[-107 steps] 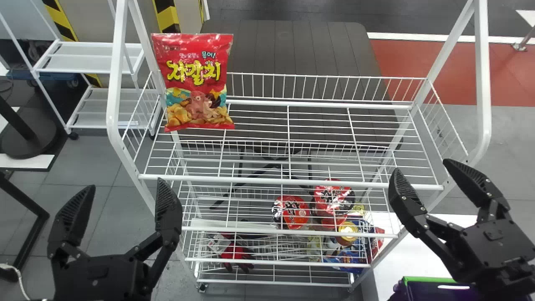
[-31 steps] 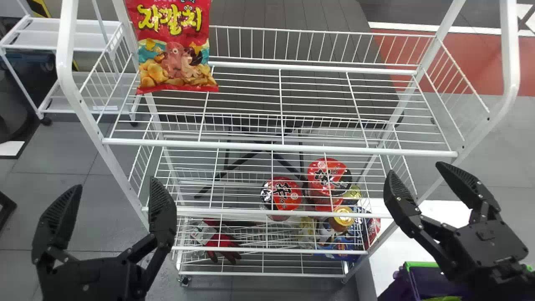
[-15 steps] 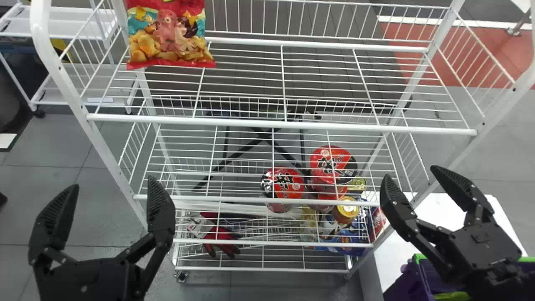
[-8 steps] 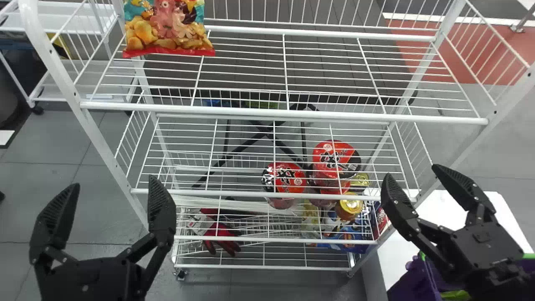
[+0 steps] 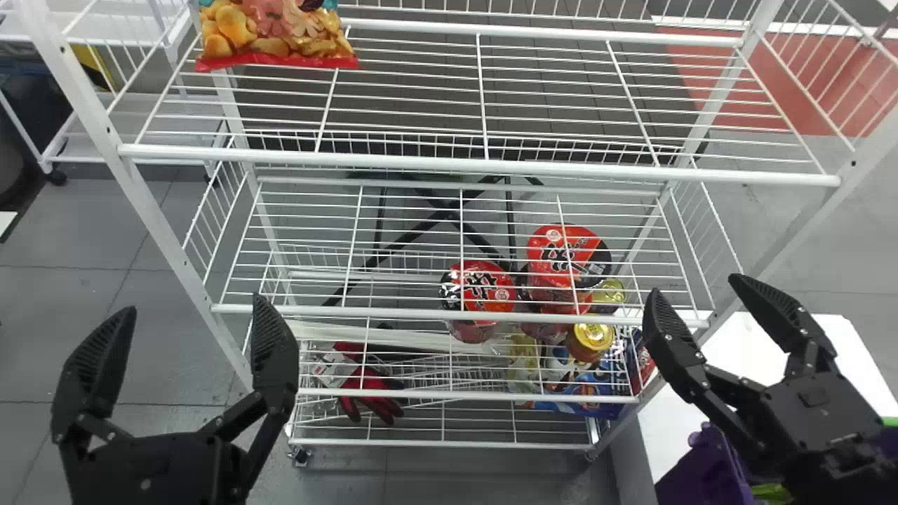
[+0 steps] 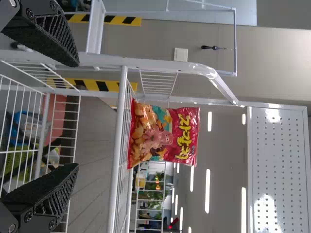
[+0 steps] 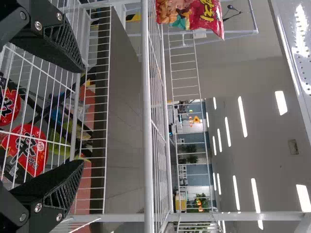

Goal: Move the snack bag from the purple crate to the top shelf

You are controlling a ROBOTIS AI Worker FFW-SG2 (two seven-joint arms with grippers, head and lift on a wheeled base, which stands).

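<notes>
While the white rack (image 5: 157, 217) is standing in front, the purple crate (image 5: 694, 470) is sitting low on the right. The left gripper (image 5: 193, 303) and right gripper (image 5: 693, 284) are pointing at the rack, their fingers wide apart. The snack bag (image 5: 280, 35) is standing up on the top shelf (image 5: 477, 166), at the left. Lower down, red cups (image 5: 568, 252) are sitting near a little jar (image 5: 591, 337).

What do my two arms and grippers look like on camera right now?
Left gripper and right gripper match: all black, two flat fingers each, tapering toward the tip, with ribbed inner faces. Thin black links join the fingers to blocky black housings, and small silvery screws dot the joints.
</notes>
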